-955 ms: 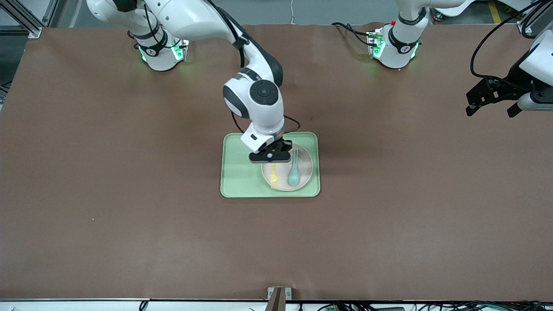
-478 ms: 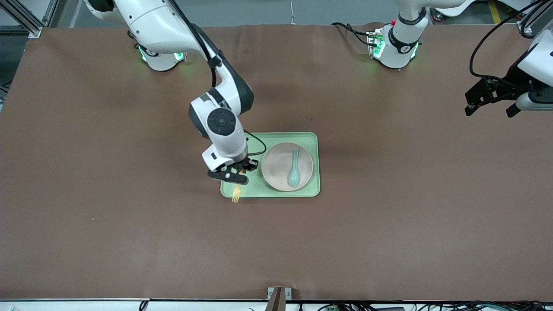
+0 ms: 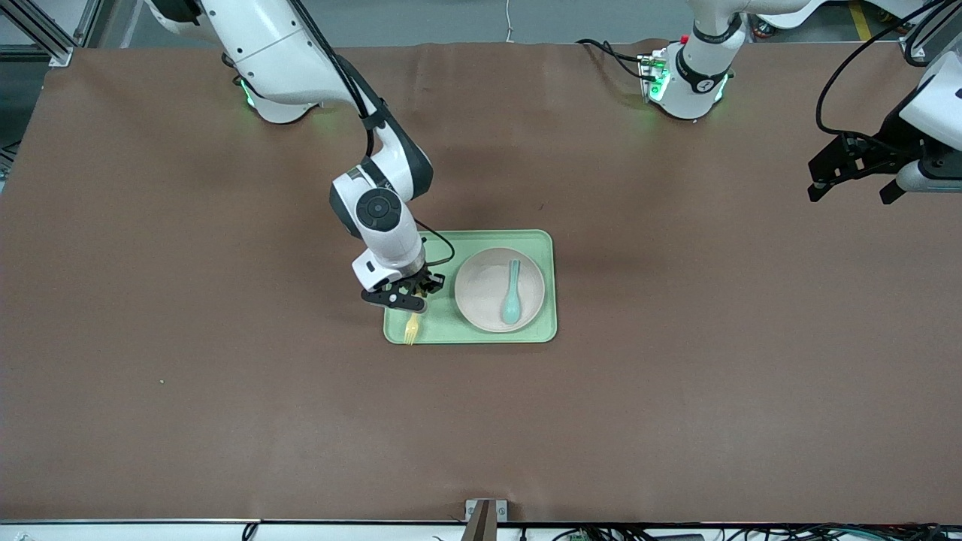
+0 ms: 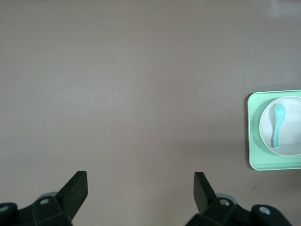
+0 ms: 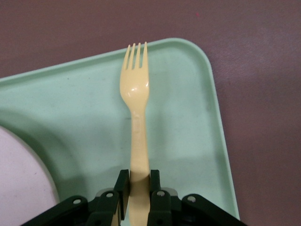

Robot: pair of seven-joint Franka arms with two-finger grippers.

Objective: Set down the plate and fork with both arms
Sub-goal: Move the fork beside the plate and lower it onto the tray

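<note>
Your right gripper [image 3: 406, 299] has its jaws clenched on the fork [image 5: 136, 117] over the tray [image 3: 421, 332] corner; lower it flat beside the plate [image 3: 481, 289]. Left gripper [image 4: 138, 188] waits, jaws released.

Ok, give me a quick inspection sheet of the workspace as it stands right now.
Surface: brown table cover, flat.
Job's things: plate on the green tray; fork held over the tray's corner nearest the camera, toward the right arm's end.
Clutter: teal spoon lying in the plate.
Grippers: right gripper, jaws shut on the fork's handle; left gripper waits over the left arm's end of the table, jaws open, nothing in them.
Cables: black cable by the left arm's base.
Surroundings: metal bracket at the table's near edge.
</note>
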